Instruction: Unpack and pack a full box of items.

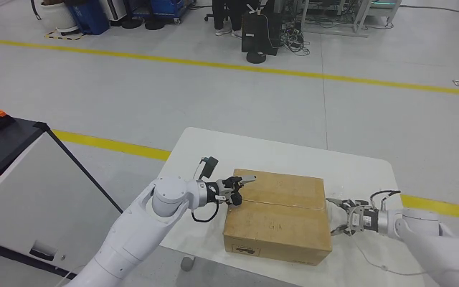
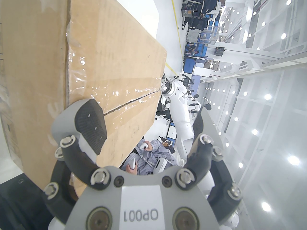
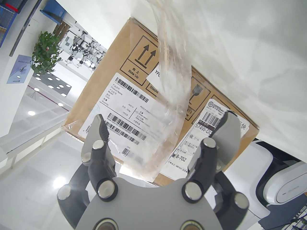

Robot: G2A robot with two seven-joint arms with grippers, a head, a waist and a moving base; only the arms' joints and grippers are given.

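A shut brown cardboard box point(image 1: 280, 215) lies on the white table point(image 1: 215, 147), its top seam taped over. My left gripper point(image 1: 240, 185) is at the box's left end, level with the top edge, open and holding nothing. In the left wrist view one finger pad point(image 2: 91, 125) lies over the box point(image 2: 100, 48) beside the seam. My right gripper point(image 1: 343, 217) is open at the box's right end. In the right wrist view it faces the labelled end face point(image 3: 134, 101), and a loose strip of clear tape point(image 3: 170, 92) hangs down that face between the open fingers point(image 3: 99, 130).
The box takes up the table's near half, close to the front edge. Bare tabletop lies behind it and to the right point(image 1: 358, 179). A white cabinet with a black frame point(image 1: 36, 194) stands on the floor at the left. A small grey object point(image 1: 186, 263) lies below the table's front edge.
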